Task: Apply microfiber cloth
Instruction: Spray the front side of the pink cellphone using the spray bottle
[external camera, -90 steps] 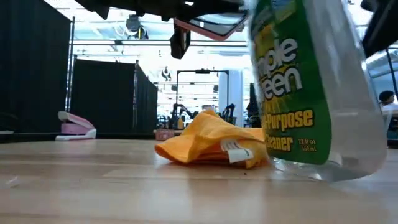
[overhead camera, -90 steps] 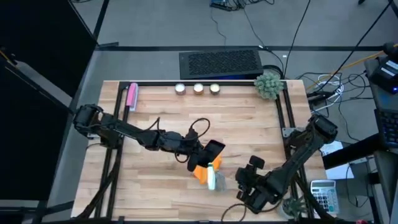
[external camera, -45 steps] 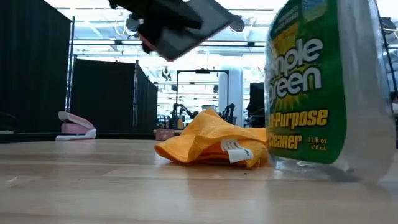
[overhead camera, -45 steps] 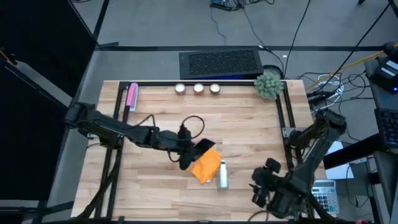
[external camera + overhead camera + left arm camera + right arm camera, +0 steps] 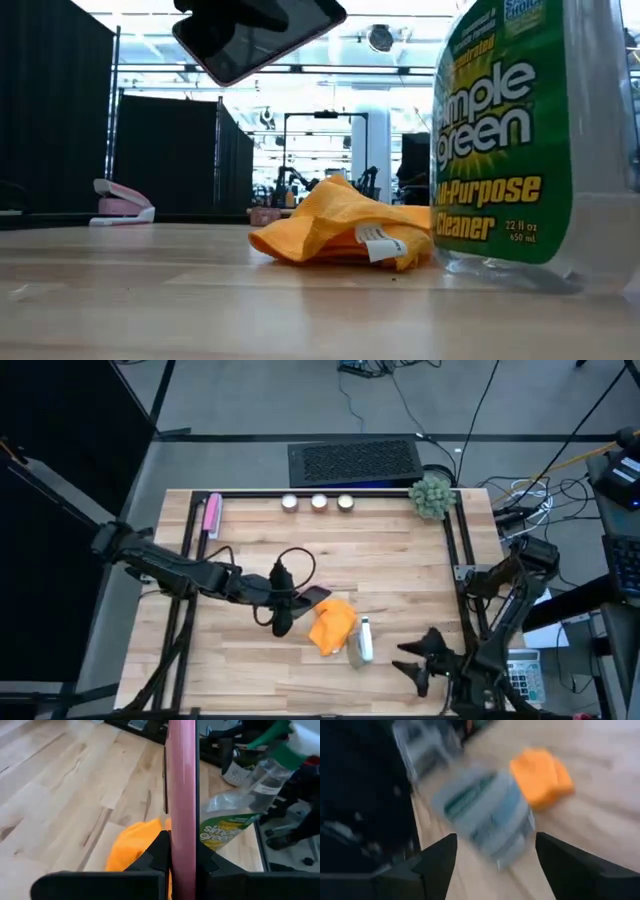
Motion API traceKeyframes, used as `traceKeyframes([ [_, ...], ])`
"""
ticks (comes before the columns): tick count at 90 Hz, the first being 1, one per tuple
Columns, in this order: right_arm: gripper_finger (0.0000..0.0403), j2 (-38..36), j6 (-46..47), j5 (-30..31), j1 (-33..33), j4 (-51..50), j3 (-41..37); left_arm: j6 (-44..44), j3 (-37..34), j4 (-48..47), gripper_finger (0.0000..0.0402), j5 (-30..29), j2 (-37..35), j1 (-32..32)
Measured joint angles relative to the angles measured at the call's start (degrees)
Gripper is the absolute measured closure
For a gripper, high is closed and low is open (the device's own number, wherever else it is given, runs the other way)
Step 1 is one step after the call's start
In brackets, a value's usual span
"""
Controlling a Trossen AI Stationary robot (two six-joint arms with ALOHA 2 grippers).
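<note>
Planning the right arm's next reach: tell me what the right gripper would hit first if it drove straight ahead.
Probably the spray bottle, standing straight ahead of the open right gripper; the microfiber cloth sits just beyond. Depth is blurred.

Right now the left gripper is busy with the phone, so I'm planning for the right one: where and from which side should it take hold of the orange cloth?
Pinch the raised fold at the top of the microfiber cloth, coming from above. It lies crumpled in a peaked heap, so the ridge gives the fingers something to close on. The spray bottle stands close beside it on the right gripper's side, so a sideways approach would likely hit it.
</note>
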Motion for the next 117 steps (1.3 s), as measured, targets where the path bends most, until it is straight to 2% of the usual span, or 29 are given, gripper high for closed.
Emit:
traceKeyframes([
  [18, 0.0153, -1.94, -5.11, 3.71, -2.24, 0.43, -0.89, 0.00, 0.00, 0.07, 0.0389, 0.00, 0.00, 0.00],
  [33, 0.0155, -2.10, -6.05, 1.53, -3.43, 0.45, -0.89, 0.03, 0.00, 0.46, 0.0389, 0.00, 0.00, 0.00],
  [46, 0.0154, -2.10, -7.32, -5.11, -5.85, 0.67, -0.89, 0.46, 0.00, 0.46, 0.0389, 0.00, 0.00, 0.00],
  [55, 0.0135, -2.10, -7.39, -9.77, -7.92, 0.96, -0.89, 0.48, 0.00, 0.50, 0.0389, 0.07, 0.00, 0.00],
  [80, 0.0013, -2.11, -14.84, -21.83, -11.55, 7.53, -0.84, 1.62, -0.02, 0.46, 0.0389, 0.59, 0.00, 0.00],
  [91, 0.0023, -4.31, -21.76, -24.07, -11.57, 10.12, -0.33, 1.62, -0.02, 0.48, 0.0389, 0.63, 0.00, 0.00],
  [104, 0.0044, -8.24, -26.07, -23.82, -9.84, 10.26, 1.43, 1.62, -0.02, 0.48, 0.0389, 0.63, 0.00, 0.00],
  [117, 0.0048, -9.56, -32.58, -17.03, -9.09, 10.33, 1.93, 1.78, -0.02, 0.50, 0.0389, 0.66, 0.01, 0.00],
])
